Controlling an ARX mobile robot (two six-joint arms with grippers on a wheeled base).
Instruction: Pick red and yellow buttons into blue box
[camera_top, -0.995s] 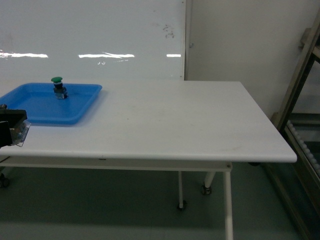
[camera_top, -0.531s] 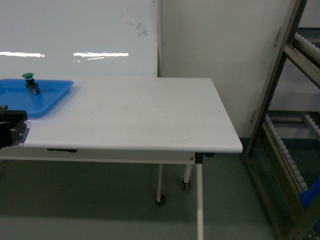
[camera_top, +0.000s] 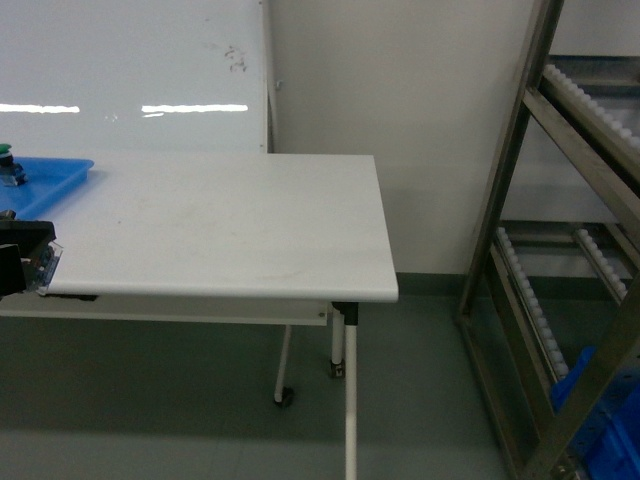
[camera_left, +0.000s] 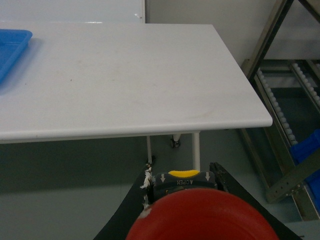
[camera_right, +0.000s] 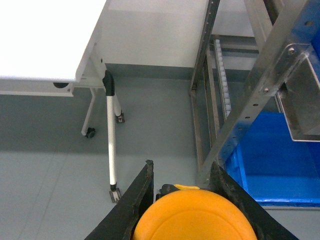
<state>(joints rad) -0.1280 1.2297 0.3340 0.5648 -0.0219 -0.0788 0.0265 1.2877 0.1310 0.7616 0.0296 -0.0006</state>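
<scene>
I see open table (camera_top: 220, 220) surface right of the far-left blue tray (camera_top: 45, 185); a metal rack (camera_top: 560, 250) blocks the right.

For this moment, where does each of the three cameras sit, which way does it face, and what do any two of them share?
Head: on the robot, looking forward and down across the white table; left gripper at the left edge.
Left wrist: behind the red button held in its fingers, facing the table and blue tray.
Right wrist: behind the yellow button, facing the floor, table corner and metal rack.
Shared: all three show the table; head and left wrist share the tray.
</scene>
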